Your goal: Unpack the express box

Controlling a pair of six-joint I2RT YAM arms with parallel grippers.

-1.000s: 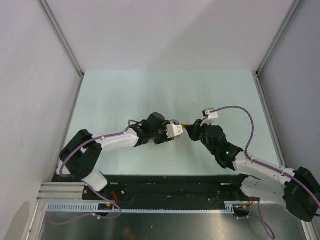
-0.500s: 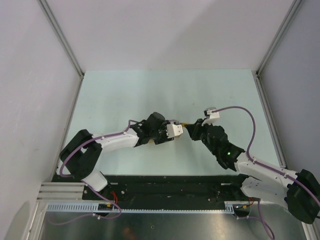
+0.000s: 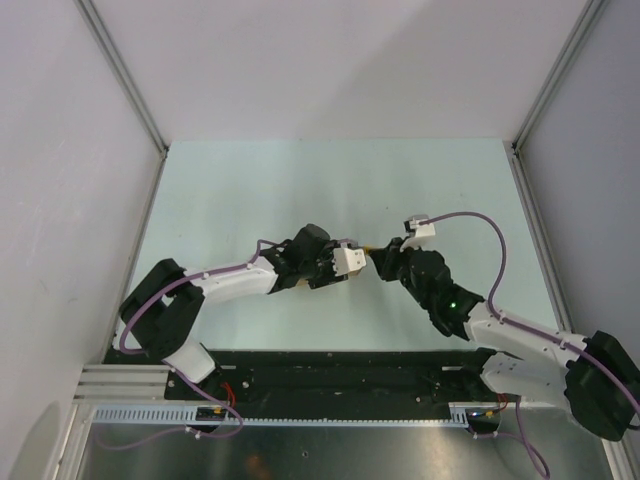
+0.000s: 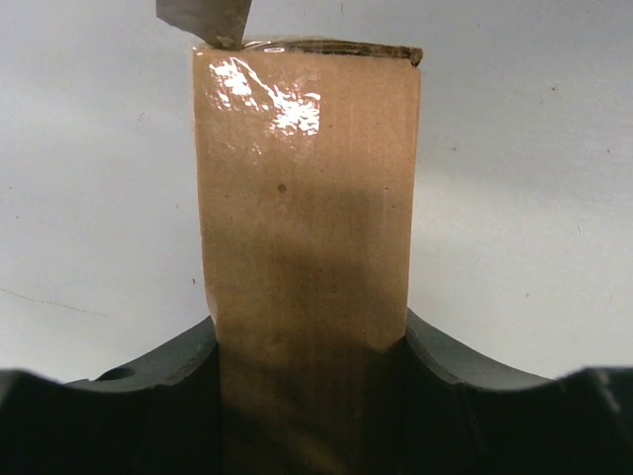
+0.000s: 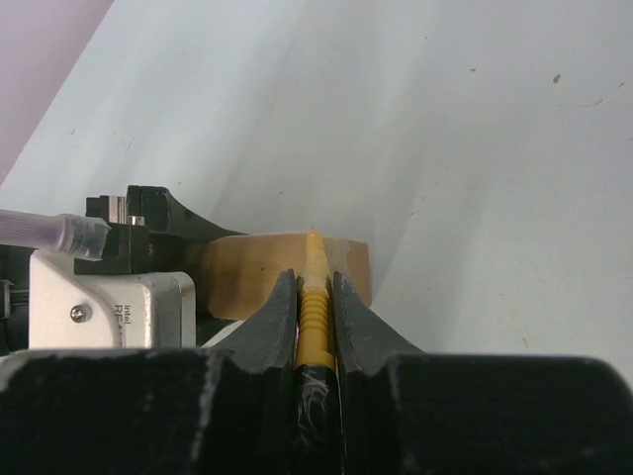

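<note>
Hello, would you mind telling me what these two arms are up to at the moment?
The left gripper holds the express box above the table, its taped far end toward the other arm. The right gripper is shut on a yellow utility knife, whose blade sits at a corner of that end. The box looks sealed, with no flap open yet.

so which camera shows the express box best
Left wrist: the express box fills the middle of the frame, held in the left gripper. Right wrist shows only its end behind the utility knife; the top view barely shows it.
</note>
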